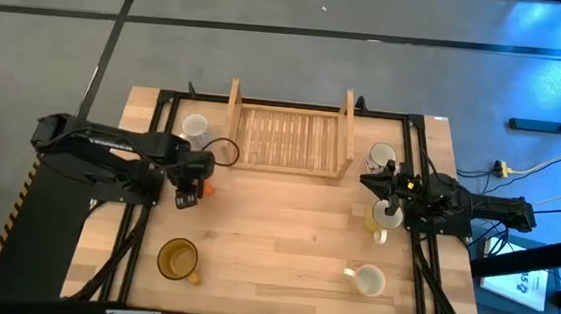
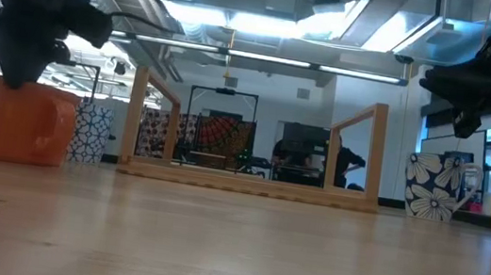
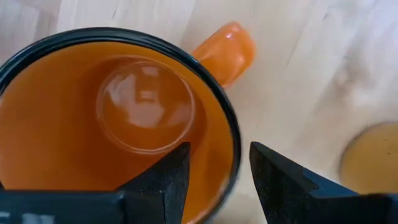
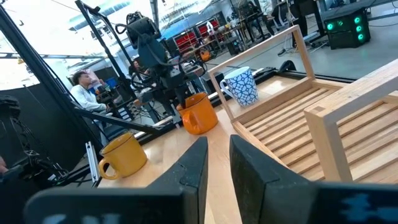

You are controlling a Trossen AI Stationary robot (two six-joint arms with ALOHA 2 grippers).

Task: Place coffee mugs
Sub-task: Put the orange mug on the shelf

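An orange mug stands upright on the table by the left edge. My left gripper hangs over it, pointing down and open. One finger is inside the mug and one outside its wall, on the side near the handle. I see a gap on both sides of the rim. My right gripper is raised at the right side, pointing level toward the tray. Its fingers are a narrow gap apart and hold nothing. A cream-yellow mug stands just below it.
The wooden slatted tray sits at the far middle of the table. A blue-patterned white mug stands to its left and a flowered white mug to its right. An amber mug and a white mug stand near the front. A person sits beyond the table.
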